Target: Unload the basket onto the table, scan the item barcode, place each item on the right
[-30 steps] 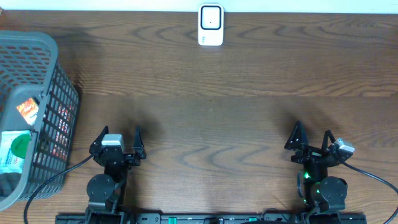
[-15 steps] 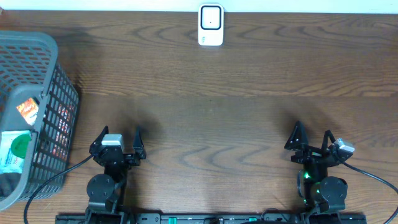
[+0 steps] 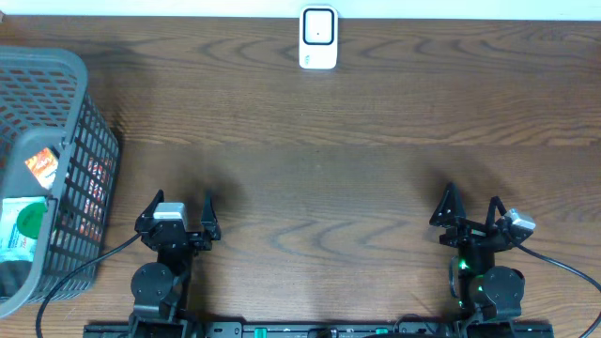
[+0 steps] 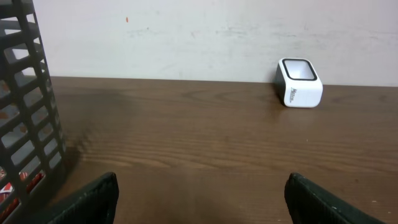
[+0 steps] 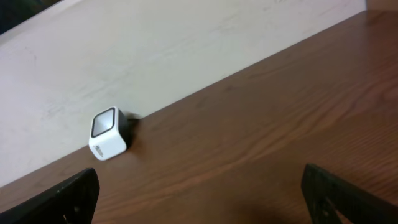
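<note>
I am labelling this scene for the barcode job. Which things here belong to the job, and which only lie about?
For the job: white scanner; grey basket; green-capped pack and orange packet inside it; left hand and right hand, both open and empty.
Only there: wooden table; pale wall behind.

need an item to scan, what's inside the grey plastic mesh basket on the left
In the grey plastic mesh basket, a white packet with a green round lid and an orange-printed packet show. Anything beneath them is covered.
</note>
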You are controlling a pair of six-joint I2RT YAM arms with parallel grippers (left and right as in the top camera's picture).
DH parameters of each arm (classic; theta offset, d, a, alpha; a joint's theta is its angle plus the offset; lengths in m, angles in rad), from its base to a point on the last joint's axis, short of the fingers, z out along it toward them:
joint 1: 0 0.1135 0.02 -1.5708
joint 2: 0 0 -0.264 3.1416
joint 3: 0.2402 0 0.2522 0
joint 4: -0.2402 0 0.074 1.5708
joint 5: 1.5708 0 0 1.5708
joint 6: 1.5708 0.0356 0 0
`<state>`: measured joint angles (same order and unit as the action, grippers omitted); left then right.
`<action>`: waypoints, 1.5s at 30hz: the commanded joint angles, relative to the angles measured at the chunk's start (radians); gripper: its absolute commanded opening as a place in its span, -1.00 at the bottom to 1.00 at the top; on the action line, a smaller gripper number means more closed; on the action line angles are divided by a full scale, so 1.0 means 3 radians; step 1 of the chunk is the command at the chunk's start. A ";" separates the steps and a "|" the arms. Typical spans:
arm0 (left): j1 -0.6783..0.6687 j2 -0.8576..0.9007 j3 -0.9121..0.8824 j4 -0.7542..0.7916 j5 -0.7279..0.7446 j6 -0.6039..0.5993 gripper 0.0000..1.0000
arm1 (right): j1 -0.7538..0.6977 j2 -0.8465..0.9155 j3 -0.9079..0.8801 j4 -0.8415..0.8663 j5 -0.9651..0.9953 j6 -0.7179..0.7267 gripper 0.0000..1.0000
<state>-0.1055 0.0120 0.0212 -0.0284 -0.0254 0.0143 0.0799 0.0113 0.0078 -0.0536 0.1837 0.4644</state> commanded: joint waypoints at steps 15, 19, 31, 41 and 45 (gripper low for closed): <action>0.0015 -0.0001 -0.0041 -0.0136 0.0493 -0.0192 0.71 | 0.0020 0.0001 -0.0008 -0.0008 0.0020 0.0032 0.99; 0.0013 0.0084 0.0066 -0.0154 0.1044 -0.0393 0.71 | 0.0020 0.0001 -0.0008 -0.0008 0.0020 0.0032 0.99; 0.0014 0.1251 0.1653 -0.0933 0.1096 -0.0671 0.71 | 0.0020 0.0001 -0.0008 -0.0008 0.0020 0.0032 0.99; 0.0014 0.2664 0.3023 -0.2397 0.1228 -0.0310 0.71 | 0.0020 0.0001 -0.0008 -0.0008 0.0020 0.0032 0.99; 0.0014 0.2935 0.3076 -0.2438 0.1508 -0.0183 0.71 | 0.0020 0.0001 -0.0008 -0.0008 0.0020 0.0032 0.98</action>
<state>-0.1055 0.8570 0.9184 -0.7467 0.3470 -0.0940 0.0799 0.0128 0.0078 -0.0540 0.1833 0.4648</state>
